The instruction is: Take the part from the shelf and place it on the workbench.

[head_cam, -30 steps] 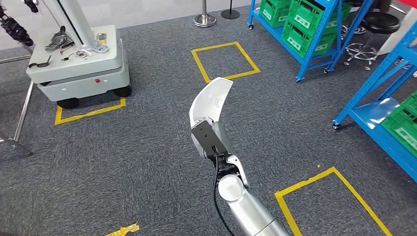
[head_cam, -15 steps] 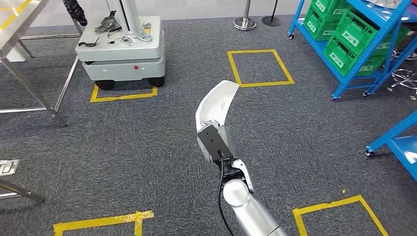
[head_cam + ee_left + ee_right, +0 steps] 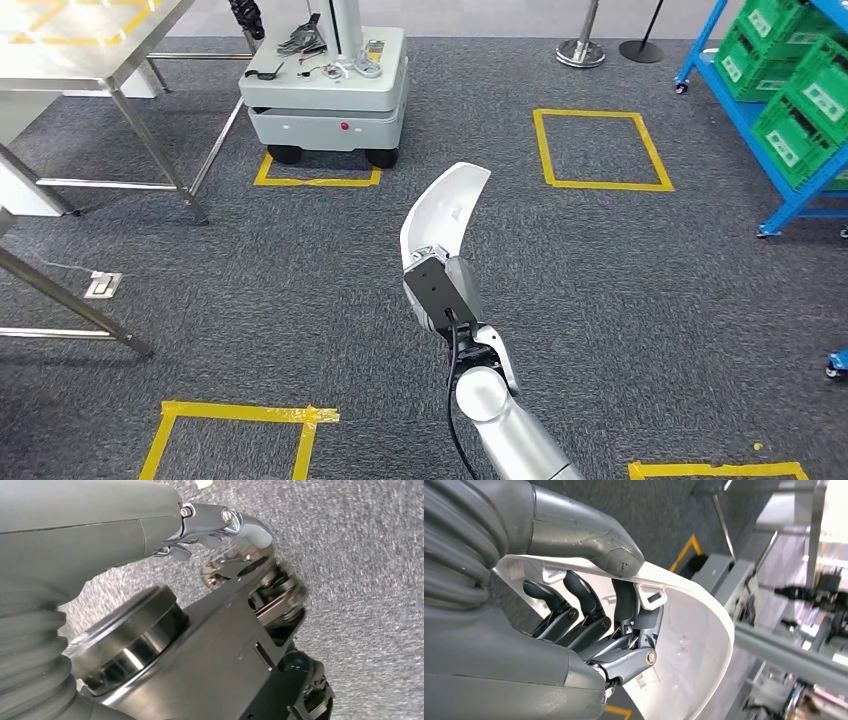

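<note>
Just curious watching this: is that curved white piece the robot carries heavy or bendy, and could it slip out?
The white part looks like a thin moulded shell, so probably light for its size. It juts from the right hand without drooping, so likely fairly stiff. Its smooth surface may be slippery, though the thumb presses one face and fingers the other.

Cart (image 3: 325, 85) ahead-left, workbench (image 3: 70, 40) left of it, shelf (image 3: 785, 100) far right.

Silver right arm (image 3: 520, 440), black cable, grey ribbed cover
</note>
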